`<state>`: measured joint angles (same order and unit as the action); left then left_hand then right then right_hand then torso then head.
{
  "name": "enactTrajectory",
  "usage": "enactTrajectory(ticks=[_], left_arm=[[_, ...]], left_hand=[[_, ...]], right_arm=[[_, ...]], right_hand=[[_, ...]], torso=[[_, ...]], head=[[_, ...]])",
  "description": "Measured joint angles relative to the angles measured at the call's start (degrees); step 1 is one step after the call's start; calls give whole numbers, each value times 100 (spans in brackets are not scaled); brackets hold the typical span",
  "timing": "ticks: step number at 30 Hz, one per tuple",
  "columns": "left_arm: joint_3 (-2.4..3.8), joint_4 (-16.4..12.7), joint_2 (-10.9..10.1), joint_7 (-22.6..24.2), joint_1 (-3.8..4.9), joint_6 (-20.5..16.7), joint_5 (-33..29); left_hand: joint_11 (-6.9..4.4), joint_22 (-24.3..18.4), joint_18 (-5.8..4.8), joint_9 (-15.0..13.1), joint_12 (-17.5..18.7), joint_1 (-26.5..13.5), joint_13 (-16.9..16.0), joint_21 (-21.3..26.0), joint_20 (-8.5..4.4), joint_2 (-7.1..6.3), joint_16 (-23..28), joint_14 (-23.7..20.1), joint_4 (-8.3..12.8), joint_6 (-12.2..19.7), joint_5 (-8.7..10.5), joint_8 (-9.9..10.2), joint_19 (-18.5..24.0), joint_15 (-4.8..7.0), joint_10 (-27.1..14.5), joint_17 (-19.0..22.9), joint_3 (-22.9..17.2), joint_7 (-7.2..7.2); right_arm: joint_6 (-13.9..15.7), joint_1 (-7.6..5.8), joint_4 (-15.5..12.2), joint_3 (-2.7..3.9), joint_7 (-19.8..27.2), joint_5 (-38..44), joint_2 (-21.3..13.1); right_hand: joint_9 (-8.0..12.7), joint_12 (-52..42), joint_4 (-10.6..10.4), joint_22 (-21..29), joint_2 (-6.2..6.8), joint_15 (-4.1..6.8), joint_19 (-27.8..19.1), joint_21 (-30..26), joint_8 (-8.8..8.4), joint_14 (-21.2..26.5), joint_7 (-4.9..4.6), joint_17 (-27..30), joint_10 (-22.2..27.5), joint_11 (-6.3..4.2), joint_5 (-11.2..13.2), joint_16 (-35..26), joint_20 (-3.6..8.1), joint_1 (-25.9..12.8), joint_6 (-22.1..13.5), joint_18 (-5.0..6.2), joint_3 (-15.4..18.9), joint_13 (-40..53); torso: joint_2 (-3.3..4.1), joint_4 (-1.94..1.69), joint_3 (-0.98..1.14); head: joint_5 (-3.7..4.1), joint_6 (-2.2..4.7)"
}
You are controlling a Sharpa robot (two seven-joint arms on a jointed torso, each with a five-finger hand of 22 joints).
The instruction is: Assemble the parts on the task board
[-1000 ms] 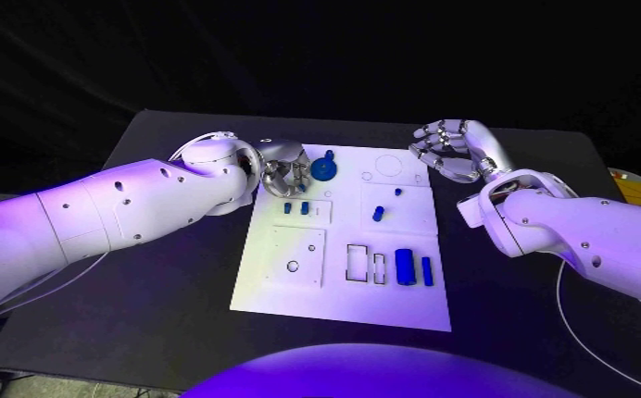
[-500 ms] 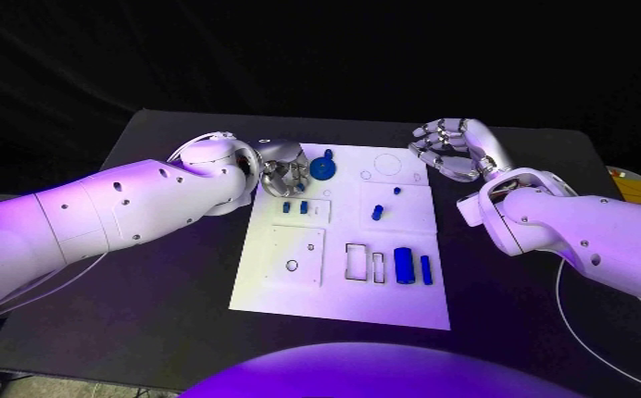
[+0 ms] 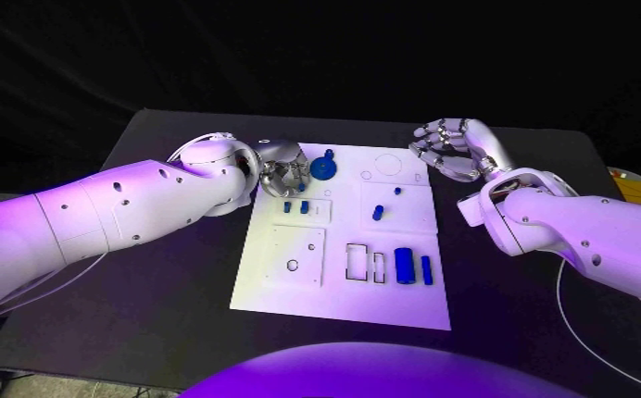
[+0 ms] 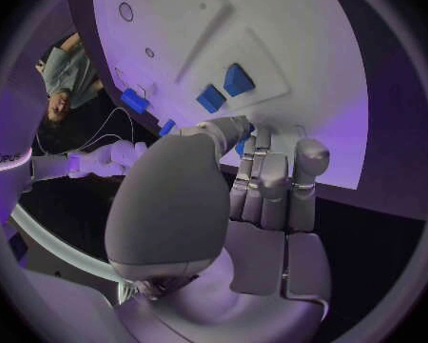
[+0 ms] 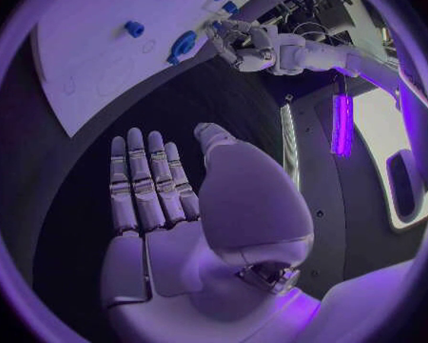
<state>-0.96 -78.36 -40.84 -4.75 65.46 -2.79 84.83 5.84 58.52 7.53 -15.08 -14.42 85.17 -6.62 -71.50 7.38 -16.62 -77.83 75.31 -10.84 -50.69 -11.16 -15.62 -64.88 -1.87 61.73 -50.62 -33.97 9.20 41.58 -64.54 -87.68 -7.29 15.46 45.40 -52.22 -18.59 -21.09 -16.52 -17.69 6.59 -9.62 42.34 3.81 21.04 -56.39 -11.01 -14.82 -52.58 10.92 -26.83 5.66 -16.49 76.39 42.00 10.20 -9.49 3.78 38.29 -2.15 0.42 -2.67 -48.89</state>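
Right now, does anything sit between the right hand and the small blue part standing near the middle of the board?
Nothing visible does. The right hand hangs open past the task board's far right corner, and between it and the small blue part lies bare white board.

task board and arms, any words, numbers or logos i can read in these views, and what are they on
No text can be read.
The task board carries only outlines, holes and blue parts, no printing.
In the left wrist view, a few dark characters stand on a white arm at the circle's rim; they are cut off and too blurred to read.
The left hand and right hand show no marks.
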Motion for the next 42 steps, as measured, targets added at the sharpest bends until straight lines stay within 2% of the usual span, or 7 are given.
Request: enactTrajectory(ticks=[18,21,27,30,35,39,42], left_arm=[[0,6,-72,-72,-3,-7,-15],[0,-23,-143,-68,-4,-29,-45],[56,-115,-375,68,-6,-211,-384],[106,-153,-529,201,1,-351,-843],[155,-211,-779,442,27,-507,-1841],[166,-245,-974,707,33,-597,-2843],[170,-299,-1088,993,35,-648,-3779]], left_hand=[[82,-244,0,79,193,-51,23,199,70,-5,133,-223,25,174,0,156,193,-60,-185,352,149,32],[103,-311,0,80,216,-51,32,250,83,-5,178,-299,2,174,0,156,252,-74,-247,479,172,32],[150,-637,92,138,268,-104,54,515,132,1,506,-738,-54,174,0,185,542,-124,-457,1284,420,32],[170,-830,94,163,269,-133,73,663,146,17,594,-865,-107,174,0,232,701,-142,-548,1536,574,32],[215,-1517,249,220,254,-2,91,1249,183,149,941,-1282,-244,121,0,285,1241,-170,-707,2130,877,110],[236,-1662,270,236,47,140,74,1449,184,244,1178,-1450,-337,-29,0,228,1269,-182,-635,2331,846,241],[158,-1715,269,236,-250,179,-30,1513,163,283,1273,-1497,-360,-149,0,178,1290,-136,-282,2420,687,182]], right_arm=[[-41,0,7,0,-16,9,-7],[-111,0,7,0,-45,48,-21],[-483,-48,36,1,-212,318,-68],[-833,-132,65,1,-382,631,-89],[-1501,-295,78,6,-756,1404,-103],[-1990,-380,14,7,-1083,2201,-80],[-2260,-407,-44,7,-1315,2817,-21]], right_hand=[[14,0,53,28,-16,0,3,7,22,0,0,34,21,21,64,-23,3,79,0,0,-53,-7],[43,57,231,21,0,71,275,147,69,-236,-15,33,20,20,415,68,61,404,63,0,-231,-12],[202,247,402,-163,206,409,1184,669,-19,-1174,-72,-253,-397,-225,965,567,396,750,494,-1,-887,-16],[270,368,524,-417,307,654,1740,1136,-114,-1930,-8,-565,-740,-368,989,1061,668,811,755,0,-1129,-16],[374,689,710,-1048,463,905,2282,2021,-338,-2707,125,-1283,-1292,-552,989,2053,1030,666,1075,-1,-1315,-6],[429,1108,834,-1733,592,942,2356,2798,-557,-2744,172,-2584,-1597,-605,989,3762,1105,466,1299,0,-1528,19],[429,1289,838,-2149,654,942,2467,3249,-619,-2744,148,-3723,-1628,-603,1036,5074,1119,333,1337,-1,-1570,23]], torso=[[3,9,5],[3,11,5],[0,13,5],[-7,15,5],[-7,15,8],[-3,12,4],[4,8,1]], head=[[-6,11],[-7,24],[12,53],[35,75],[140,139],[244,198],[308,232]])
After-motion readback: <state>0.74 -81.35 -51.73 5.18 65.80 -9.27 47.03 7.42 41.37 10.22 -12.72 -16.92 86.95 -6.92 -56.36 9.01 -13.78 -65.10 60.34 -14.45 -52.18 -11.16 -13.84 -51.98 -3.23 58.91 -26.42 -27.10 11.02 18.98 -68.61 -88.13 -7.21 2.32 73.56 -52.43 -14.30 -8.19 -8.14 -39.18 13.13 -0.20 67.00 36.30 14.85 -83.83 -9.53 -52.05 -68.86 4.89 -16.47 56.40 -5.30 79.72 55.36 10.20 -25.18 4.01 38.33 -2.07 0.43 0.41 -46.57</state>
